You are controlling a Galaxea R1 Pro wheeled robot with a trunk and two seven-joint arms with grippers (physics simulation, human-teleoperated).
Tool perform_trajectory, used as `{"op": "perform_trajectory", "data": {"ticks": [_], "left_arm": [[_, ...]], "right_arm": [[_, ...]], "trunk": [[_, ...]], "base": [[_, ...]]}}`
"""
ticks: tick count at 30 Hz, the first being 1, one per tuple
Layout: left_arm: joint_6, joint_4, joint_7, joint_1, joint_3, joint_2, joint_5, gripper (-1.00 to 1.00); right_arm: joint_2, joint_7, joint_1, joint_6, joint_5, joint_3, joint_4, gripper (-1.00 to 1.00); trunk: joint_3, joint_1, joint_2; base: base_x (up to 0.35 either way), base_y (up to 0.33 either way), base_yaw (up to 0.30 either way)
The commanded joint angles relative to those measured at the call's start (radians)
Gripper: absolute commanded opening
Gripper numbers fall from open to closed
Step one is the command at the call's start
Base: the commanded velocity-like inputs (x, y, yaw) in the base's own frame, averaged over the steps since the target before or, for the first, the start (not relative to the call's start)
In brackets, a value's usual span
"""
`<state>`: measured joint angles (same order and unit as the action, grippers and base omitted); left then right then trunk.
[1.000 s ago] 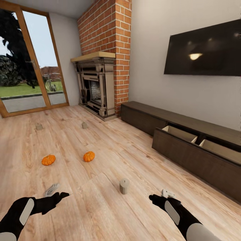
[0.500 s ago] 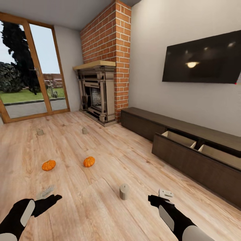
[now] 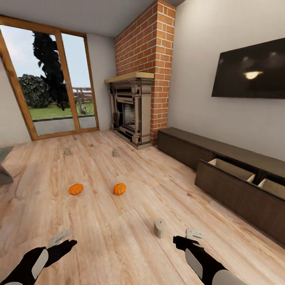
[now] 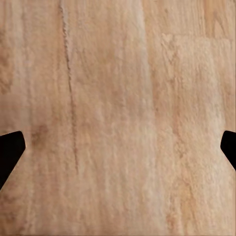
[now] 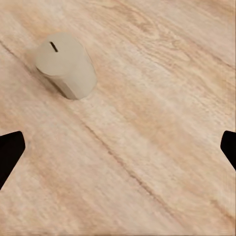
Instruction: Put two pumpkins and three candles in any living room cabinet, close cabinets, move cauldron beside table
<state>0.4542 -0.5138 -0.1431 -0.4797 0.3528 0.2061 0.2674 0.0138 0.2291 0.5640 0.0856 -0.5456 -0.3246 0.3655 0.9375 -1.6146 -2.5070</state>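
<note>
Your view has swung left; nearest candle (image 3: 159,228) now just beside right claw (image 3: 195,234). Both claws apart, empty.

Black arms, pale grey oval panels; left end effector (image 3: 59,237) and right end effector (image 3: 194,234) black.

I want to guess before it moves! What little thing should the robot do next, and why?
Probably ease the right claw sideways and down over the nearest candle. That candle stands upright on the floor just beside the claw, whose fingers are spread wide and hold nothing, and the cabinet drawer already stands open nearby.
</note>
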Motion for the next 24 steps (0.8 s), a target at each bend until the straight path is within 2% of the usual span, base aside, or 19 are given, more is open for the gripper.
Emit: {"op": "perform_trajectory", "data": {"ticks": [1, 6, 14, 21, 24], "left_arm": [[0.007, -0.001, -0.004, 0.000, 0.005, 0.000, 0.004, 1.00], [0.007, 0.000, -0.004, 0.000, 0.005, 0.003, 0.004, 1.00], [0.006, 0.000, -0.005, 0.000, 0.005, 0.007, 0.006, 1.00], [0.006, 0.000, -0.010, 0.000, 0.005, 0.007, 0.004, 1.00], [0.006, 0.000, -0.013, 0.000, 0.005, 0.007, 0.003, 1.00]], "right_arm": [[0.003, 0.009, 0.001, 0.001, -0.005, -0.008, 0.001, 1.00], [0.011, 0.009, 0.001, -0.015, -0.003, -0.009, -0.010, 1.00], [0.012, 0.009, 0.001, -0.017, -0.003, -0.010, -0.013, 1.00], [0.012, 0.009, 0.001, -0.017, -0.004, -0.010, -0.013, 1.00], [0.011, 0.008, 0.001, -0.017, -0.004, -0.009, -0.013, 1.00]], "trunk": [[0.001, 0.000, 0.000], [0.001, 0.000, 0.000], [0.001, 0.000, 0.000], [0.001, 0.000, 0.000], [0.001, 0.000, 0.000]], "base": [[0.006, 0.125, 0.275], [0.097, 0.151, 0.275], [0.229, 0.191, 0.275], [0.324, 0.030, 0.266], [0.300, 0.003, 0.105]]}}
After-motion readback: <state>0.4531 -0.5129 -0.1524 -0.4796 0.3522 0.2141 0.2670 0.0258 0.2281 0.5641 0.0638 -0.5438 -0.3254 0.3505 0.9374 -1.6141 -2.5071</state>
